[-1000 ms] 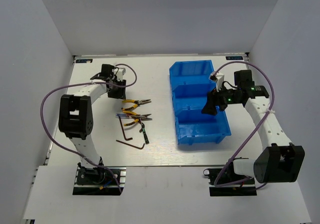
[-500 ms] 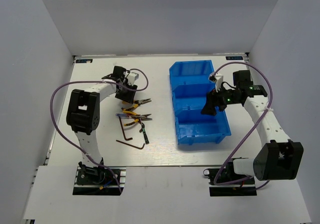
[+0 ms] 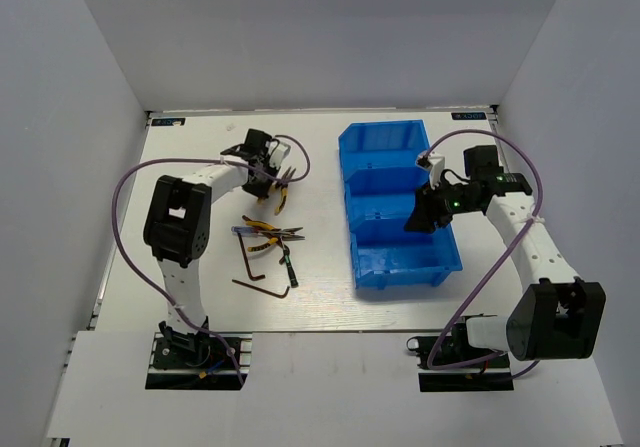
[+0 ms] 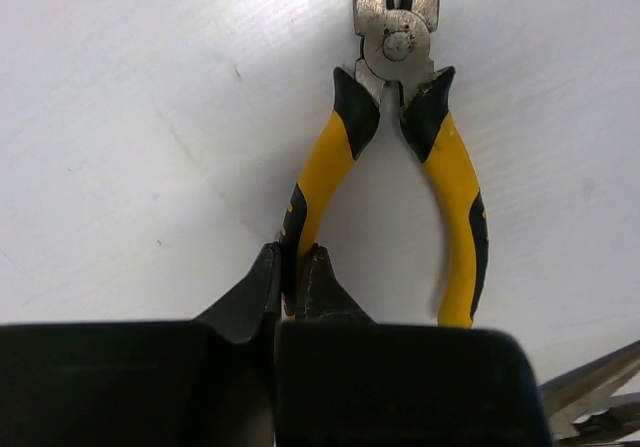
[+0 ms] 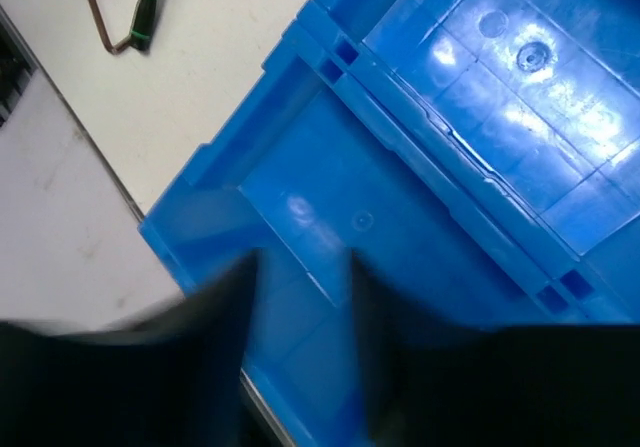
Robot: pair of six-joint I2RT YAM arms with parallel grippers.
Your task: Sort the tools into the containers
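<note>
White tabletop [image 4: 120, 117]: I see left gripper [image 4: 295, 267] clamped on one handle of the pliers [image 4: 448, 167], head pointing away; right gripper [image 5: 300, 267] spread above bins [image 5: 440, 197].

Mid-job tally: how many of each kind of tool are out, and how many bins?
Pliers: 2, far pair, near pair
Hex keys: 2
Screwdrivers: 2
Blue bins: 3
Total: 9
</note>
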